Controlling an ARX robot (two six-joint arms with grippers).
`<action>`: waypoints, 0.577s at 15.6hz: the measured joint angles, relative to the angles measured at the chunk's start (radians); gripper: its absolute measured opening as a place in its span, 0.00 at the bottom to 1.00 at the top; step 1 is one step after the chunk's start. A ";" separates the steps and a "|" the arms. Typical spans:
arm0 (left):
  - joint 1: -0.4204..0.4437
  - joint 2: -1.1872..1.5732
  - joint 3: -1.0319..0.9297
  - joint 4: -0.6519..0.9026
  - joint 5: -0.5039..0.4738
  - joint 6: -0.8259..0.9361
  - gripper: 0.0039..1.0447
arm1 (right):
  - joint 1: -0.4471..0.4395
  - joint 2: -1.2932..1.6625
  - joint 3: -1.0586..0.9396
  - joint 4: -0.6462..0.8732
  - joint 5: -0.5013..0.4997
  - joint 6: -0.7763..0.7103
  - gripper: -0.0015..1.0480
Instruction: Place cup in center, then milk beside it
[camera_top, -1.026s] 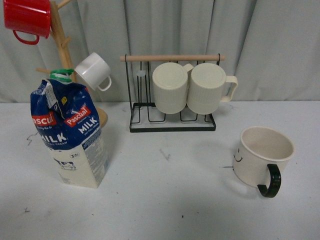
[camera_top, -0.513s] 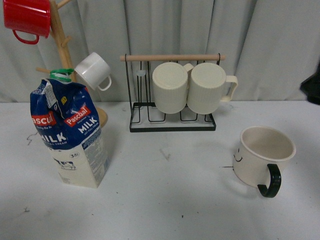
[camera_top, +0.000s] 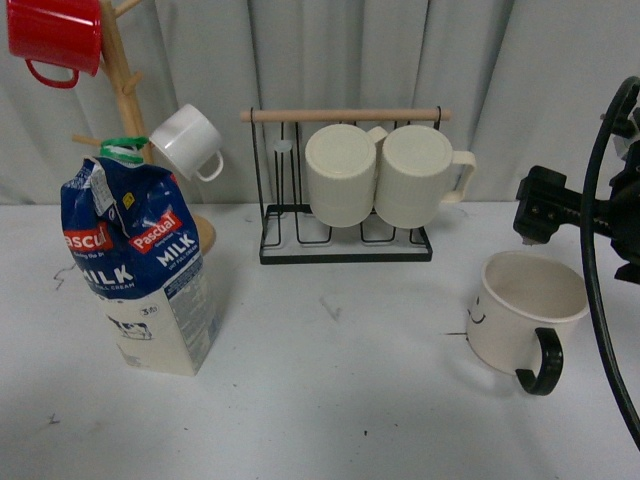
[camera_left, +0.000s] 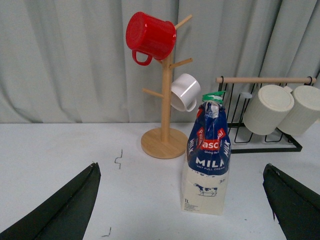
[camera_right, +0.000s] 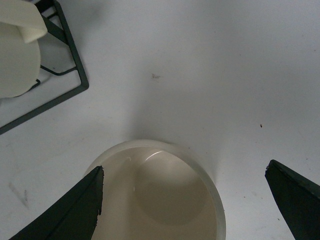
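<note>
The cup (camera_top: 525, 305) stood upright at the right of the white surface (camera_top: 340, 400), with its black handle toward the front camera and the small smiley on its left flank. The right end effector (camera_right: 184, 167) hovered over its open mouth, released, dark fingers (camera_right: 65, 210) spread wide and gripping nothing. The milk (camera_top: 140, 270) stood upright at the left of the surface, just in front of a wooden mug tree (camera_top: 125, 90) that bore a red mug (camera_top: 55, 35) and a small white cup (camera_top: 187, 142). The left end effector (camera_left: 181, 167) was also released and empty; the carton stood well ahead of its parted fingers. At the back centre, a wire rack (camera_top: 345, 250) held two ribbed mugs (camera_top: 380, 175).
</note>
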 joint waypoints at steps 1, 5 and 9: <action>0.000 0.000 0.000 0.000 0.000 0.000 0.94 | 0.000 0.013 0.004 -0.006 -0.003 0.000 0.94; 0.000 0.000 0.000 0.000 0.000 0.000 0.94 | -0.001 0.049 0.006 0.002 0.000 0.000 0.94; 0.000 0.000 0.000 0.000 0.000 0.000 0.94 | -0.003 0.049 -0.028 0.020 -0.009 0.000 0.57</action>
